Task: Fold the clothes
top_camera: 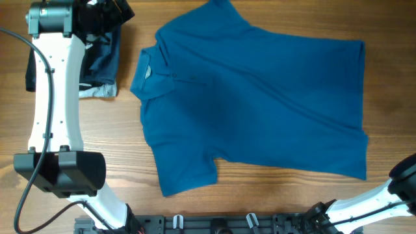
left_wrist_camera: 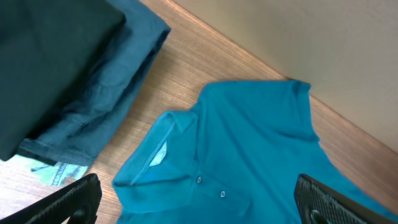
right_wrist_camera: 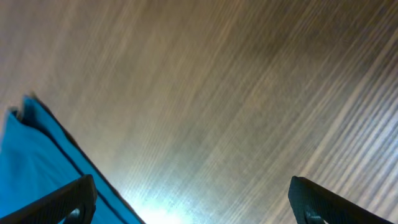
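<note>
Polo shirt is not yet folded; it lies flat, front up, placket buttons showing. Left pincer has its fingers spread wide with nothing between them, and hangs well above the collar end. Right pincer is likewise spread and empty, over bare wood, with only a hem corner showing at the edge of its view. The shirt's long axis runs side to side across the surface: collar toward the robot's left, hem toward its right, one sleeve pointing to the far edge and one to the near edge. Judgement: the left arm is nearer the collar and sleeves and the right arm nearer the hem, so a first fold probably needs both, each gripping its own end. Folded dark garments sit at the far left, just beside the collar but apart from it. The surface is wood-grain, with a plain beige wall behind the far edge.
</note>
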`<state>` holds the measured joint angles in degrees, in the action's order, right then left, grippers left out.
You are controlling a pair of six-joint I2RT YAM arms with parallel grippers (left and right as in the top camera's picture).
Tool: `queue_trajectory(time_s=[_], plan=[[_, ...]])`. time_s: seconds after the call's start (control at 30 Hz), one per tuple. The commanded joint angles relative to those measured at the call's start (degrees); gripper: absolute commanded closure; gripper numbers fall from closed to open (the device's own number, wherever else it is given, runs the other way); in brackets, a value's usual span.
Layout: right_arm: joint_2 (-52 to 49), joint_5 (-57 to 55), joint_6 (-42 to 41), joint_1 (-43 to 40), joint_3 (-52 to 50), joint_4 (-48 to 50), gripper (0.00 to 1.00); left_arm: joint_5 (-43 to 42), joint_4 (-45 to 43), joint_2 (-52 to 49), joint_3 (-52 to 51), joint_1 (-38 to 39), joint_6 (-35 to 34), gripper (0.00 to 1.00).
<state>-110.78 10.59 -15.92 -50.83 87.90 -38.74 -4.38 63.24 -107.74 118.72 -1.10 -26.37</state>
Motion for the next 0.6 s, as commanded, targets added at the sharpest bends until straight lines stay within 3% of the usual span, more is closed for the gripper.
queue_trajectory(time_s=[0.0,0.07,0.1,0.13,0.17,0.2,0.23,0.37,0.57], plan=[[-0.22,5.66,-16.59,-0.13,1.07,-0.15,0.00,-0.31,1.36,-0.26,-0.22,-0.02,-0.26,0.00],[-0.24,12.61,-19.34,-0.13,1.03,-1.90,0.00,-0.31,1.95,-0.26,-0.24,0.02,-0.24,0.00],[-0.22,18.78,-11.30,-0.13,1.03,-1.79,0.00,-0.31,1.95,-0.26,-0.24,0.02,-0.24,0.00],[-0.26,26.75,-2.38,0.07,1.01,-1.70,0.34,-0.31,1.95,-0.26,-0.24,0.02,-0.24,0.00],[-0.35,27.93,-1.70,0.87,0.87,-1.81,0.58,-0.31,1.95,-0.26,-0.24,0.02,-0.24,0.00],[-0.35,27.85,0.85,2.16,0.87,-1.77,0.78,-0.31,1.95,-0.26,-0.24,0.02,-0.24,0.00],[-0.35,27.17,3.19,3.93,0.87,-1.60,0.88,-0.31,1.95,-0.26,-0.24,0.02,-0.24,0.00],[-0.35,13.29,9.57,17.33,0.90,0.46,0.96,-0.31,1.95,-0.26,-0.24,0.02,-0.24,0.00],[-0.81,-11.34,14.40,35.63,0.90,11.87,0.96,-0.28,1.95,-0.26,-0.24,0.02,-0.24,0.00]])
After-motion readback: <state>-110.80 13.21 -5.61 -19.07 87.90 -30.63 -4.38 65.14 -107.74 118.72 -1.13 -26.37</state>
